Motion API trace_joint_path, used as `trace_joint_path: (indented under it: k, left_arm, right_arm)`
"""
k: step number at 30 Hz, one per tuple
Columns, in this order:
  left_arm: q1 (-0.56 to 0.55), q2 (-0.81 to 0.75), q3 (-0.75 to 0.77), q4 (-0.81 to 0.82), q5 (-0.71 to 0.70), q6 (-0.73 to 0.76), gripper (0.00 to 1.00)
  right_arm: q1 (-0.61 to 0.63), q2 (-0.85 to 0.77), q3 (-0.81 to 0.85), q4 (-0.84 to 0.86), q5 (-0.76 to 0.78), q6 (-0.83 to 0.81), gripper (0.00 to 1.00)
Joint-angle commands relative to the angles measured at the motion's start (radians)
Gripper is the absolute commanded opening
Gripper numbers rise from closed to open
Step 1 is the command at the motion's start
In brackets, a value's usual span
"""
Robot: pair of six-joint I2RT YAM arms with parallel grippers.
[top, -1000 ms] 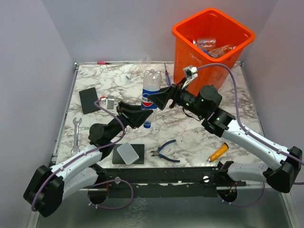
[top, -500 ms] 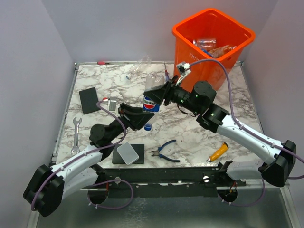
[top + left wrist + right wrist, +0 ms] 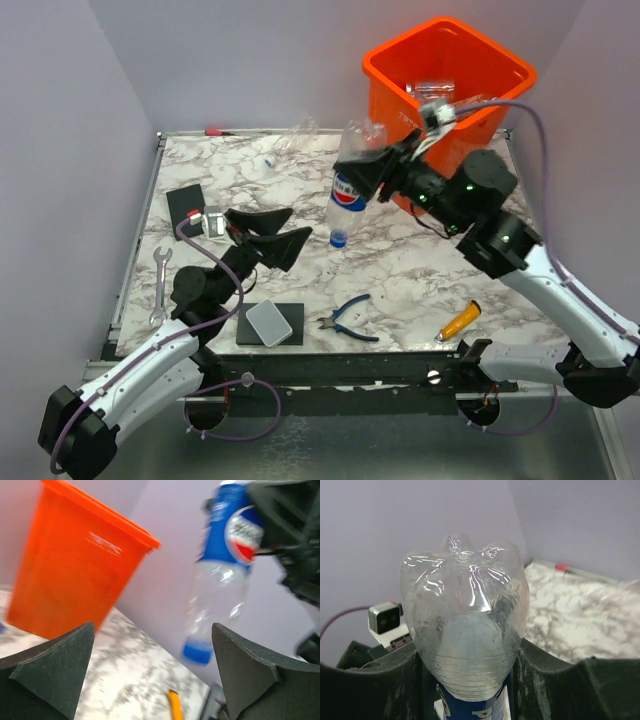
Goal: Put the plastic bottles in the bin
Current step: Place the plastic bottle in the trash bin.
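A clear plastic bottle (image 3: 345,195) with a blue label and blue cap hangs upside down above the table, my right gripper (image 3: 362,172) shut on its upper half. Its clear base (image 3: 465,630) fills the right wrist view between the dark fingers (image 3: 550,680). My left gripper (image 3: 268,232) stands open to the bottle's left, apart from it; in the left wrist view the bottle (image 3: 220,580) hangs beyond the open fingers (image 3: 250,675). The orange bin (image 3: 448,85) stands at the back right with bottles inside. A crushed clear bottle (image 3: 298,135) lies at the table's back edge.
Blue-handled pliers (image 3: 345,318) and an orange-handled screwdriver (image 3: 457,321) lie near the front edge. A black block (image 3: 183,210), a wrench (image 3: 160,285) and a black pad with a clear box (image 3: 268,324) sit on the left.
The left gripper let go of the bottle and drew back to the left. The right gripper closed on the bottle and lifted it up and right, toward the bin.
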Motion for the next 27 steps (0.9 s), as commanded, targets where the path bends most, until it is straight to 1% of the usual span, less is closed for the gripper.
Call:
trace_joint_path:
  k: [1, 5, 8, 11, 14, 17, 20, 22, 24, 27]
  left_arm:
    - [-0.003, -0.073, 0.075, -0.222, -0.286, 0.224, 0.99]
    - [-0.002, -0.078, 0.125, -0.351, -0.485, 0.393, 0.99]
    - [-0.002, -0.065, 0.133, -0.406, -0.582, 0.480, 0.99]
    - [-0.002, -0.077, 0.081, -0.428, -0.675, 0.461, 0.99]
    - [-0.002, -0.119, 0.040, -0.442, -0.735, 0.412, 0.99]
    - [-0.002, -0.134, 0.042, -0.446, -0.736, 0.437, 0.99]
    - [-0.002, -0.128, 0.042, -0.449, -0.757, 0.433, 0.99]
    - [-0.002, -0.125, 0.043, -0.450, -0.754, 0.429, 0.99]
    - [-0.002, -0.125, 0.045, -0.453, -0.751, 0.426, 0.99]
    - [-0.002, -0.132, 0.044, -0.461, -0.755, 0.420, 0.99]
  right_arm:
    - [-0.001, -0.055, 0.234, -0.200, 0.174, -0.215, 0.34]
    - [-0.001, -0.054, 0.366, -0.219, 0.325, -0.322, 0.33]
    - [-0.001, -0.056, 0.414, -0.176, 0.429, -0.402, 0.33]
    - [-0.001, -0.060, 0.421, -0.097, 0.553, -0.508, 0.32]
    - [-0.001, -0.076, 0.370, 0.069, 0.679, -0.646, 0.33]
    - [-0.001, -0.096, 0.296, 0.288, 0.729, -0.768, 0.32]
    - [-0.002, -0.047, 0.326, 0.368, 0.787, -0.862, 0.32]
    - [-0.010, -0.004, 0.328, 0.474, 0.808, -0.939, 0.32]
    - [-0.044, 0.047, 0.367, 0.475, 0.792, -0.955, 0.32]
    - [-0.148, 0.128, 0.435, 0.445, 0.747, -0.890, 0.32]
